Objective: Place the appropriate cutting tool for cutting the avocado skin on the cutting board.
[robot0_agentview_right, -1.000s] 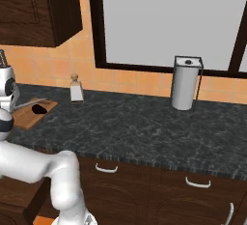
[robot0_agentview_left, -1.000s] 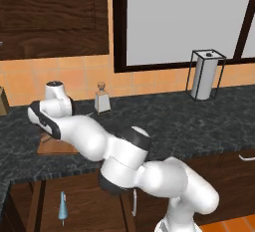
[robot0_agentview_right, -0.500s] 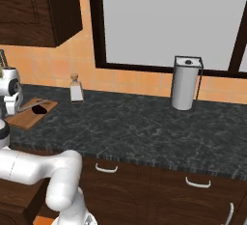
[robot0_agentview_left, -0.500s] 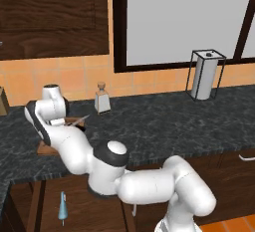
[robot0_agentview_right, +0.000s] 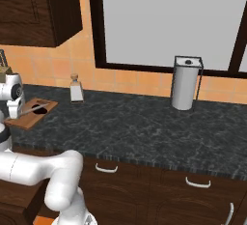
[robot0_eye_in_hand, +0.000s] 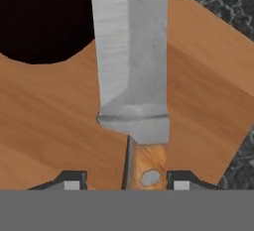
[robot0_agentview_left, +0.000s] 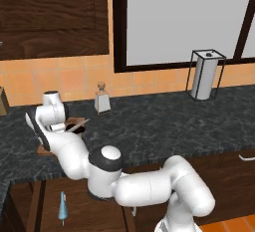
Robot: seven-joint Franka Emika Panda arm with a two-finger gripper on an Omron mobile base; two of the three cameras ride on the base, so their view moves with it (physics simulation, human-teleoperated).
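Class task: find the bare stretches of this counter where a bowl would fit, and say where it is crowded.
Free: the dark counter between the small bottle and the paper towel holder, and its front strip. Crowded: the cutting board at the left end, with the knife, the avocado and the gripper over it.

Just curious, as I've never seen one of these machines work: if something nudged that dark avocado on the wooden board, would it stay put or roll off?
It would probably roll: the avocado looks rounded, with no flat side showing. The cutting board is flat, with no raised edge visible, so little would stop it. The knife is held in my gripper just above the board, beside the avocado, and might block it on that side.
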